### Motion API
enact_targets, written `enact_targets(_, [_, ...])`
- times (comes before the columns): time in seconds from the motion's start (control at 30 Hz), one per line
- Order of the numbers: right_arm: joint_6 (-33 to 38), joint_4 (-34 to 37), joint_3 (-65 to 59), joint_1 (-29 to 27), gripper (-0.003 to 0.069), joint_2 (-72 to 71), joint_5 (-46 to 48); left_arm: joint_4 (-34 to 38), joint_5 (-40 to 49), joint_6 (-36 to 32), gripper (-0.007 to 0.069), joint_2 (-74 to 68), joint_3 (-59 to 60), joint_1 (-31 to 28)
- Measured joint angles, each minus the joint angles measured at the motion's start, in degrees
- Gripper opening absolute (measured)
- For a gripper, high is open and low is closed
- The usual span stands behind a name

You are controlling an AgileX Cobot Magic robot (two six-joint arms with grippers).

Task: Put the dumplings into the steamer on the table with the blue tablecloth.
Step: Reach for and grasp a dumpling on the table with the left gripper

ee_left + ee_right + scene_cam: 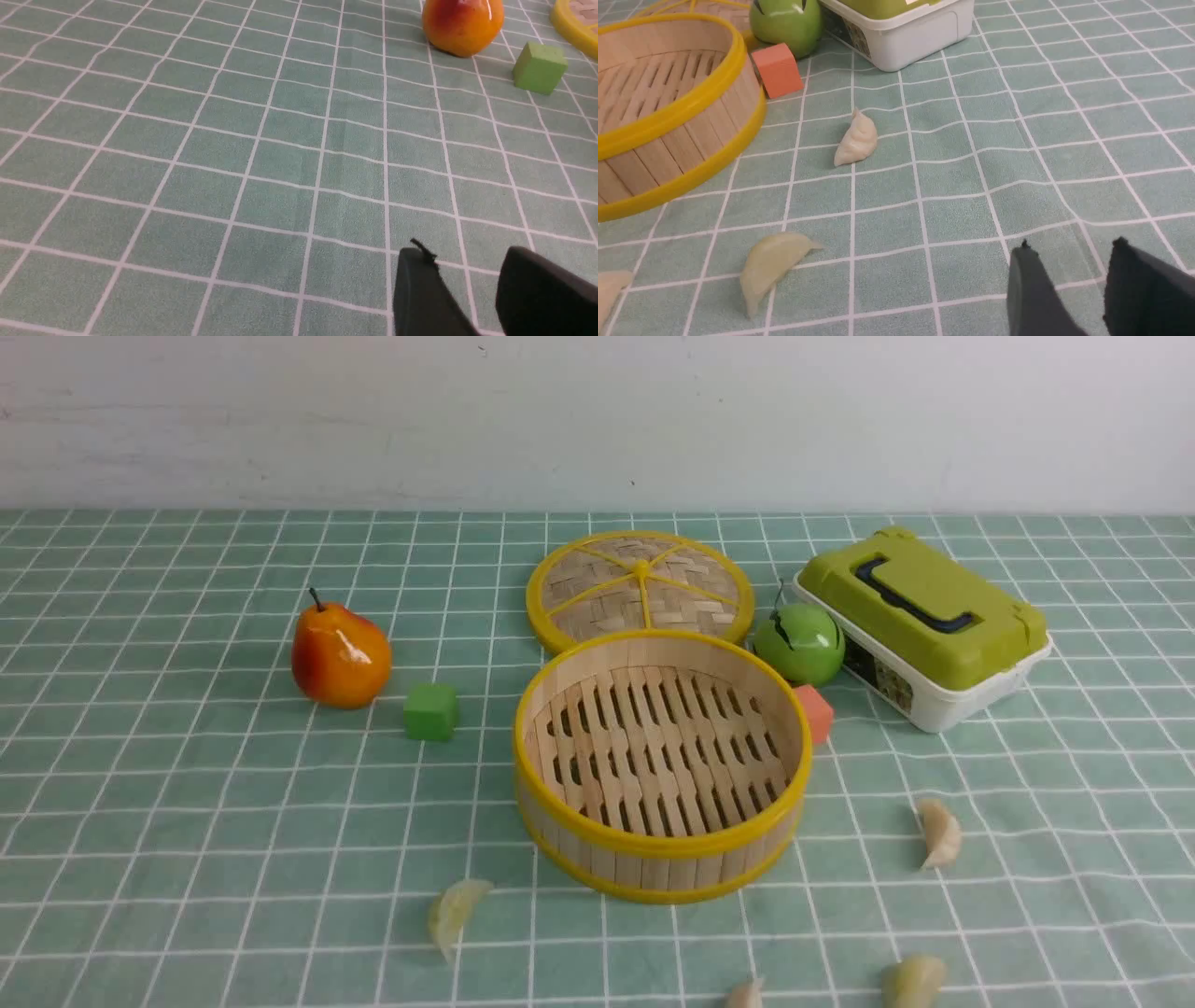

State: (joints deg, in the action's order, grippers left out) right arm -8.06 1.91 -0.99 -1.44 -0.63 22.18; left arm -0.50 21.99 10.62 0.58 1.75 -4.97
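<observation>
Only the fingertips of the left gripper (467,255) and right gripper (1073,247) show, jaws parted, empty, above the tablecloth (952,177). One dumpling (609,285) ahead of the right gripper is cropped.

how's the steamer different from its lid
The steamer is a deep open basket with slat walls; the lid is a shallow disc. The steamer's floor is gapped slats; the lid's face is tight weave crossed by yellow spokes. The steamer sits nearer the robot; the lid lies behind it, its near edge hidden by the steamer's rim. Both are round, pale bamboo, yellow-rimmed.
</observation>
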Motion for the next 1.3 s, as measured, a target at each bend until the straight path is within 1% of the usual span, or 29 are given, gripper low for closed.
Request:
enact_targets(0.83, [0.0,-0.3,0.0,0.0,0.0240,0.0,0.0,0.0,0.0,0.0,0.0239,0.0,0.0,0.0])
enact_targets(1.03, [0.0,-2.8,0.0,0.0,0.0240,0.0,-0.2,0.1,0.0,0.0,0.0239,0.0,0.0,0.0])
enact_targets(1.3, [-0.2,-2.6,0.0,0.0,0.0240,0.0,-0.2,0.1,0.0,0.0,0.0239,0.0,0.0,0.0])
